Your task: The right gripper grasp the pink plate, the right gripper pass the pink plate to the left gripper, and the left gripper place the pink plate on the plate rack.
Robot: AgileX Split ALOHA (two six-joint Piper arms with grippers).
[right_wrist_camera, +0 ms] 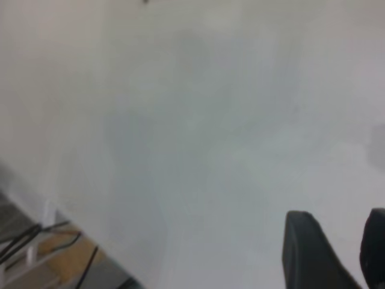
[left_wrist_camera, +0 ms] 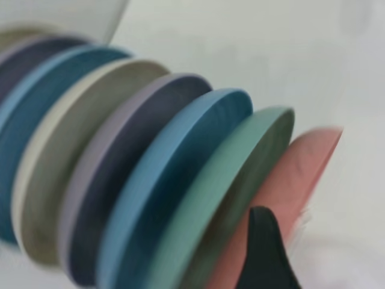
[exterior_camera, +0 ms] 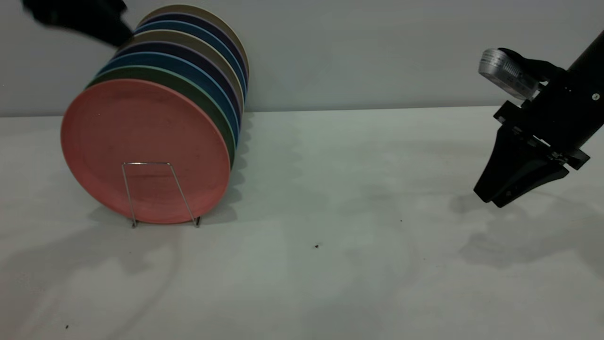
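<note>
The pink plate [exterior_camera: 141, 137] stands upright at the front of the plate rack [exterior_camera: 147, 164], leaning on a teal-green plate behind it. The rack's front wire loop crosses the pink plate's lower face. My left gripper [exterior_camera: 106, 26] hovers above the front of the plate row, touching nothing. In the left wrist view one of its fingers [left_wrist_camera: 264, 256] shows beside the pink plate's [left_wrist_camera: 298, 171] rim, with the other finger out of frame. My right gripper [exterior_camera: 490, 198] hangs over the table at the far right, partly closed and empty, as the right wrist view [right_wrist_camera: 337, 220] also shows.
Several more plates in teal-green [exterior_camera: 198, 92], blue, purple and beige stand in the rack behind the pink one. The white table [exterior_camera: 330, 212] stretches between rack and right arm. A wall stands behind. Cables lie past the table edge [right_wrist_camera: 36, 238].
</note>
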